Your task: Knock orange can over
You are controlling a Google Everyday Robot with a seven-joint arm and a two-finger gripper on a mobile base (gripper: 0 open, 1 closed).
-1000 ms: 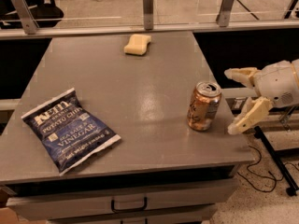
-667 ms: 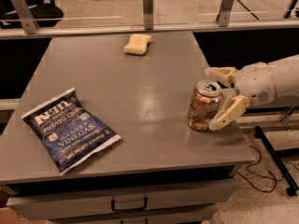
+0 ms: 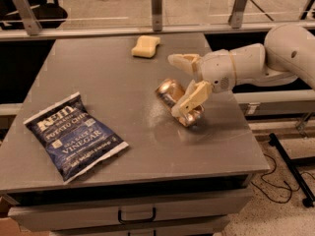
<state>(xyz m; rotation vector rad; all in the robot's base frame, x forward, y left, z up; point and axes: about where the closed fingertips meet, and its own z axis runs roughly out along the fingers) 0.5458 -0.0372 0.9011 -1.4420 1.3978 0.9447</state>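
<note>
The orange can (image 3: 171, 95) is tipped far over on the grey table (image 3: 113, 82), right of the middle. Its top points to the upper left and its base (image 3: 193, 119) lies toward the front right. My gripper (image 3: 183, 82) reaches in from the right on a white arm (image 3: 256, 65). It is open, with one cream finger (image 3: 180, 60) behind the can and the other finger (image 3: 191, 101) lying across the can's near side, touching it.
A blue bag of salt and vinegar potato chips (image 3: 74, 134) lies flat at the front left. A yellow sponge (image 3: 145, 46) sits at the back middle. A rail with metal posts (image 3: 156, 6) runs behind the table. The table's right edge is close to the can.
My gripper has swept left into the can. The can, upright before, has toppled toward the upper left and shifted left with the gripper.
</note>
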